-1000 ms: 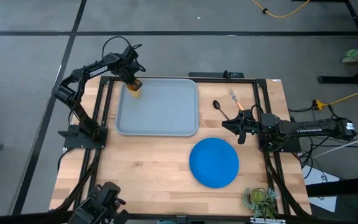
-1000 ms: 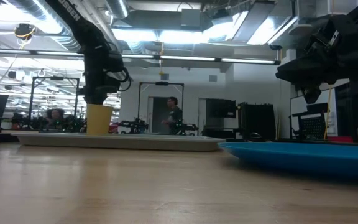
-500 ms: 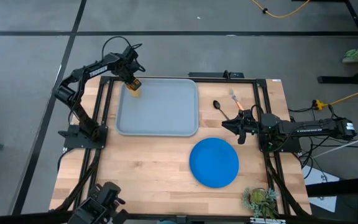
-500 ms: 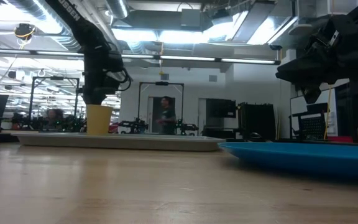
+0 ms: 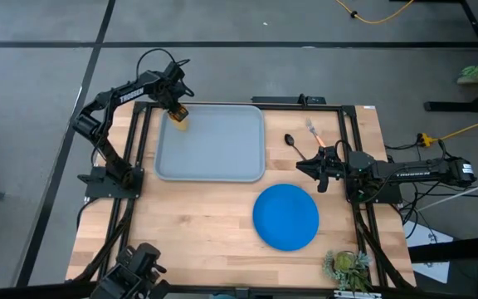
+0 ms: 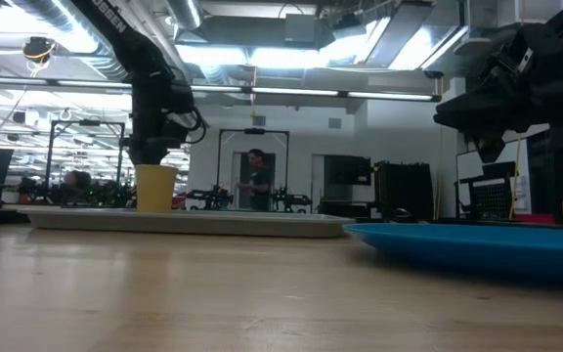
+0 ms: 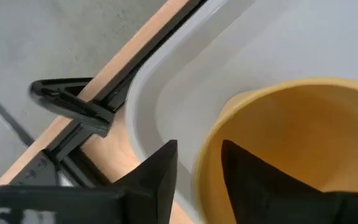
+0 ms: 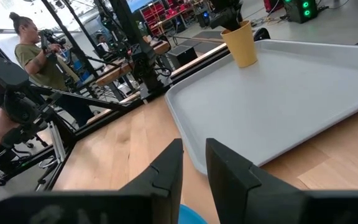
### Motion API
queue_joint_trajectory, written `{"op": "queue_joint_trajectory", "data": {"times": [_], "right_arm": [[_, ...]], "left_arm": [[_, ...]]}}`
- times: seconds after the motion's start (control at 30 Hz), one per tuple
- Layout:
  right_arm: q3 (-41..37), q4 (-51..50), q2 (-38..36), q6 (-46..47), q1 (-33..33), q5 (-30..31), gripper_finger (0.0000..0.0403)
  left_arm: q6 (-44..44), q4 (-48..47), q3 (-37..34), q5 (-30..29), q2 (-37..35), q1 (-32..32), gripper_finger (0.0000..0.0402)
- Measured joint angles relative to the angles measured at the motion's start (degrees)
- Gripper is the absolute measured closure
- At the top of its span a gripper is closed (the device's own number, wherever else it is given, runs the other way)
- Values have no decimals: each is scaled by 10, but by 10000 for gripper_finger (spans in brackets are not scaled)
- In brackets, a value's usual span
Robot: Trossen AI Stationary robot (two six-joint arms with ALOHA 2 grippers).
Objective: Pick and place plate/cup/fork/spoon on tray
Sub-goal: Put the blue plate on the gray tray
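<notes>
The yellow-orange cup (image 5: 178,120) stands upright on its base in the far left corner of the grey-blue tray (image 5: 222,158); it also shows in the low view (image 6: 155,188). My left gripper (image 5: 175,106) is directly above it and open around its rim. The blue plate (image 5: 285,217) lies flat on the table near the tray's near right corner. The dark spoon (image 5: 292,141) and the orange-handled fork (image 5: 315,133) lie on the table to the right of the tray. My right gripper (image 5: 301,169) is part open and empty, hovering just near of the spoon and fork. My left gripper straddles the cup's rim (image 7: 205,171) with one finger (image 7: 253,186) inside the cup and one finger (image 7: 157,177) outside its wall. The fingers come from above, pointing down. The cup stands upright with its base on the tray floor (image 6: 194,221).
A small green plant (image 5: 347,266) sits at the table's near right corner. Black frame rails (image 5: 359,166) run along the table's left and right sides. A person (image 8: 36,56) stands in the room beyond the table. Bare wood lies near of the tray.
</notes>
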Motion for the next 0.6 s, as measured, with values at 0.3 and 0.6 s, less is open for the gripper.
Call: {"op": "queue_joint_trajectory", "data": {"times": [0.3,0.6], "right_arm": [[0,-1,0,-2,0,0,328],[0,-31,0,3,0,1,328]], "left_arm": [[0,-1,0,-1,-29,-4,279],[-4,-2,0,15,-152,-5,280]]}}
